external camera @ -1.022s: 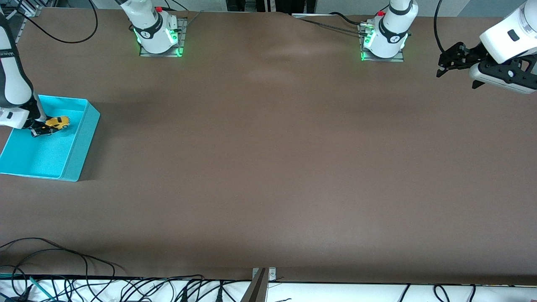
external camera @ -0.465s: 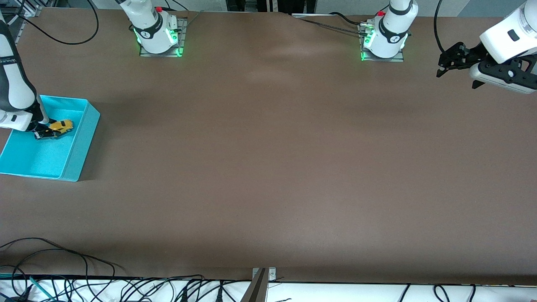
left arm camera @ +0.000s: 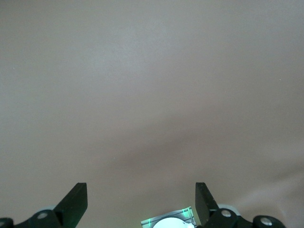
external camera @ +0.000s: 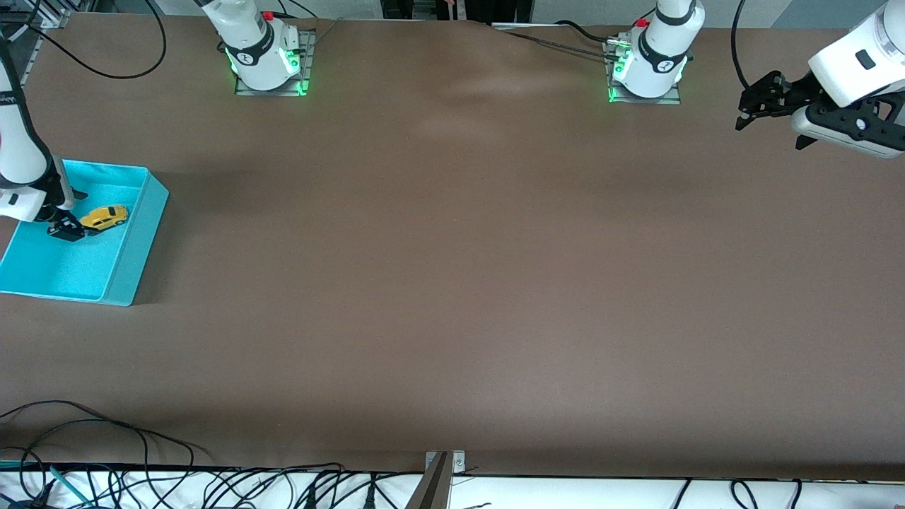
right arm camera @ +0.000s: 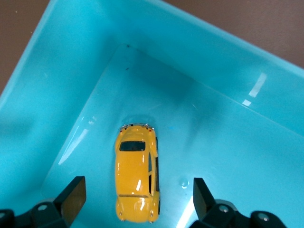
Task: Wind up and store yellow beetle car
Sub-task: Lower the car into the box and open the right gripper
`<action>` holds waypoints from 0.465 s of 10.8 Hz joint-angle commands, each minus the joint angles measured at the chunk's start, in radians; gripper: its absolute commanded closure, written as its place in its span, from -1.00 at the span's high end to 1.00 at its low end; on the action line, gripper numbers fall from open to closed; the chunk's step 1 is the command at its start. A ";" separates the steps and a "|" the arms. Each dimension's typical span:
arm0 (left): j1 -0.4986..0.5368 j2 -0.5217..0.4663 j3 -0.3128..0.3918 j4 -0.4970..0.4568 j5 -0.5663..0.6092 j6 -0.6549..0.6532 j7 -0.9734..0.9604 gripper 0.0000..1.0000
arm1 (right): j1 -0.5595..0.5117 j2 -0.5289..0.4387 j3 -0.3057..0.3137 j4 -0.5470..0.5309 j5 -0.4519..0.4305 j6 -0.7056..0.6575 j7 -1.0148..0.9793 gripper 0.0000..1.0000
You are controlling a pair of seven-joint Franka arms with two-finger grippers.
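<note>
My right gripper (right arm camera: pixel 135 199) hangs wide open and empty over the car (right arm camera: pixel 137 176) lying in the bin (external camera: pixel 134 261), while my left gripper (left arm camera: pixel 141 202) waits open over bare table (external camera: pixel 452 283).

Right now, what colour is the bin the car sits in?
Cyan; the bin holding the yellow beetle car shows best in the right wrist view.

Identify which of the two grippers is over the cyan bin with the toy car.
The right gripper, open above the yellow beetle car in the cyan bin. The left gripper waits, open, over bare table.

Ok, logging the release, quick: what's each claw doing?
Left claw: open, empty, over the table.
Right claw: open, over the car in the bin.
</note>
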 commanded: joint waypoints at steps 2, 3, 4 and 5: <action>-0.003 -0.009 -0.002 0.007 0.023 -0.016 -0.009 1.00 | 0.031 -0.094 0.035 0.002 0.017 -0.105 0.223 1.00; -0.001 -0.009 -0.001 0.008 0.025 -0.016 -0.008 1.00 | 0.061 -0.117 0.041 0.002 0.036 -0.134 0.296 1.00; -0.003 -0.009 -0.001 0.007 0.025 -0.016 -0.008 1.00 | 0.087 -0.145 0.041 -0.001 0.063 -0.161 0.367 1.00; -0.001 -0.009 -0.001 0.008 0.025 -0.016 -0.008 1.00 | 0.114 -0.174 0.041 -0.002 0.070 -0.196 0.453 1.00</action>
